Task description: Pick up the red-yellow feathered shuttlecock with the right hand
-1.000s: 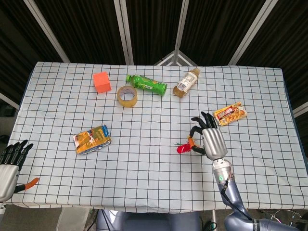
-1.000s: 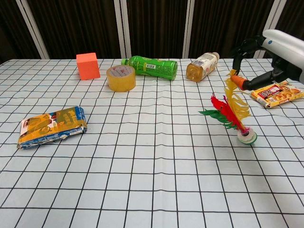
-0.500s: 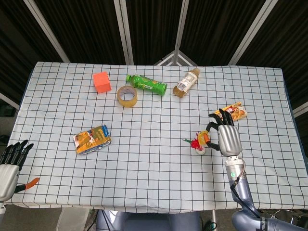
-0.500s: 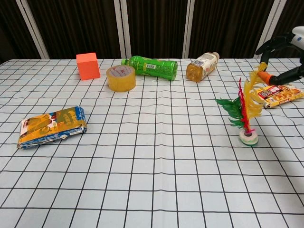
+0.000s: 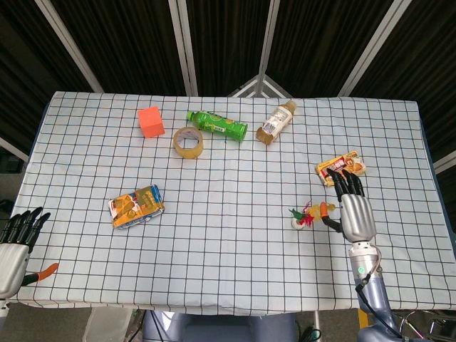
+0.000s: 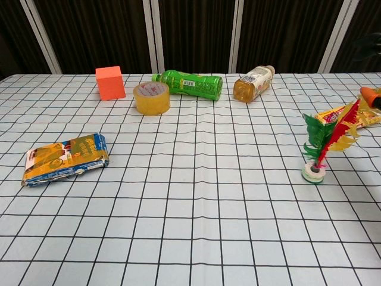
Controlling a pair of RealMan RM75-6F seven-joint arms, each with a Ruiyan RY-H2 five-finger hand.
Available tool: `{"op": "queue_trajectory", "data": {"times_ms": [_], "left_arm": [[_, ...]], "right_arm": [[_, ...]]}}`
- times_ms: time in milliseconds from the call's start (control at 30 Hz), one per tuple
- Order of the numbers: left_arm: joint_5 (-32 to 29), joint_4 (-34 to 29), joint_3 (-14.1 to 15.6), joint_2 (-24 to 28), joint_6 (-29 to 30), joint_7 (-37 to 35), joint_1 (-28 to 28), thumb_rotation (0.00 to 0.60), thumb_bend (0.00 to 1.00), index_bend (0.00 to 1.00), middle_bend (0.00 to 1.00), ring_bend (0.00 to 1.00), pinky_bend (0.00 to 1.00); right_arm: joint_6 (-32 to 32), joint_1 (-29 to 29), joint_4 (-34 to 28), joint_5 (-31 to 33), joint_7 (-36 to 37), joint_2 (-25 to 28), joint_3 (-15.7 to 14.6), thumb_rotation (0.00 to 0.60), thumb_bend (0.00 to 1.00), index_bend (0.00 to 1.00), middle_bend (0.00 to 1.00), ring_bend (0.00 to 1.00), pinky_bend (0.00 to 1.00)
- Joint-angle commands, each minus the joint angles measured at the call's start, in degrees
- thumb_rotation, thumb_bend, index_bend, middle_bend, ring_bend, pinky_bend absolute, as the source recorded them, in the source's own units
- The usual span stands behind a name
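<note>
The red-yellow feathered shuttlecock [image 5: 305,216] stands with its white base on the checked cloth at the right and its feathers [image 6: 331,133] leaning right. My right hand [image 5: 355,212] is just right of it, palm down, fingers stretched away over the snack pack. Its orange thumb tip [image 5: 329,208] touches the feather tips, and no finger closes against it. In the chest view only that thumb tip [image 6: 371,96] and part of the dark fingers show at the right edge. My left hand [image 5: 14,246] hangs above the table's front left corner, fingers spread, holding nothing.
A snack pack [image 5: 340,167] lies just beyond my right hand. Far side: orange cube [image 5: 150,122], tape roll [image 5: 189,142], green bottle [image 5: 217,125], tea bottle [image 5: 276,122]. A foil packet [image 5: 136,205] lies at the left.
My right hand has moved right while its fingers uncurled. The shuttlecock's feathers swung from leaning left to leaning right, following the thumb; its base shifted slightly right.
</note>
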Motion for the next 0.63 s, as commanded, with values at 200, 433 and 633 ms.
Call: {"op": "queue_trajectory", "data": {"times_ms": [200,433,633], "left_arm": [[0.03,0.18,-0.03,0.13,0.08,-0.65,-0.03,0.6,0.0,0.0,0.0,0.0,0.0],[-0.07,0.29,-0.07,-0.04,0.12,0.05,0.03,0.6,0.0,0.0,0.0,0.0,0.0],[0.32,0.53,0.0,-0.29,0.41,1.11,0.11,0.6,0.0,0.0,0.0,0.0,0.0]], "right_arm": [[3.19,-2.83,-2.88,-4.57,1.41,4.68,-2.49,0.6,0.56,0.0,0.01,0.0,0.0],[7.74,-7.89,-1.62,-13.93,-3.1,14.05,-9.15,0.6,0.47,0.0,0.0,0.0,0.0],[12.81,-13.19,4.51,-20.96,-6.4,17.73,-15.22,0.6,0.37,0.0,0.0,0.0,0.0]]}}
